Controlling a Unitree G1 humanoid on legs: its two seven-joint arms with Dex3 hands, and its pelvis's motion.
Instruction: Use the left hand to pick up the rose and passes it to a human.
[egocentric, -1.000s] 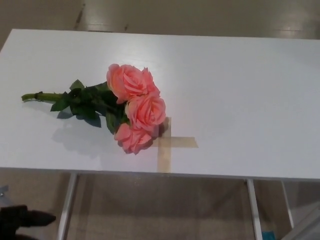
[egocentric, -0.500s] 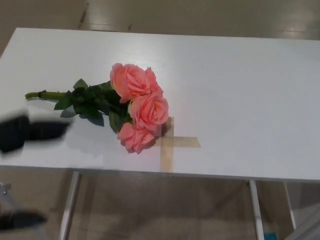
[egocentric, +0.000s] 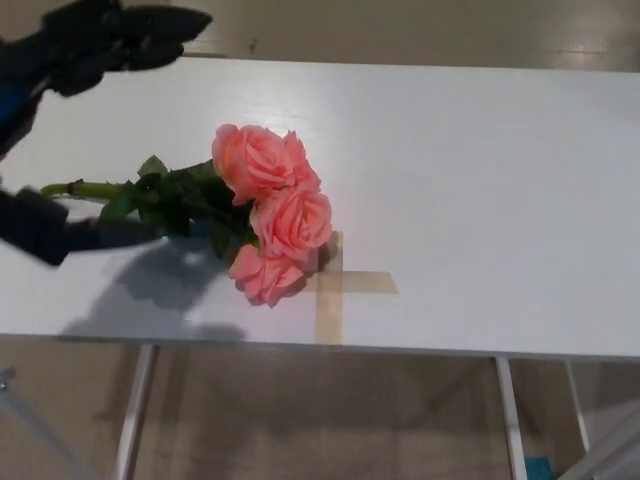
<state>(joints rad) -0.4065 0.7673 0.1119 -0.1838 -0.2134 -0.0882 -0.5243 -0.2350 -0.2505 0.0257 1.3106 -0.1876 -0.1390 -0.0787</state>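
Left hand (egocentric: 75, 130) spread wide, fingers apart.

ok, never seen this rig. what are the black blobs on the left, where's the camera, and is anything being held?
The camera sits on a humanoid robot's head, looking down at a white table. The black shapes at the picture's left are its left hand, blurred, with parts above and below the green stem; whether its fingers are spread or closed is hard to tell. It holds nothing yet. The right hand is out of view. On the table lies a bunch of three pink roses with green leaves, stem pointing left. Just right of the blooms, a cross of tan tape is stuck to the tabletop.
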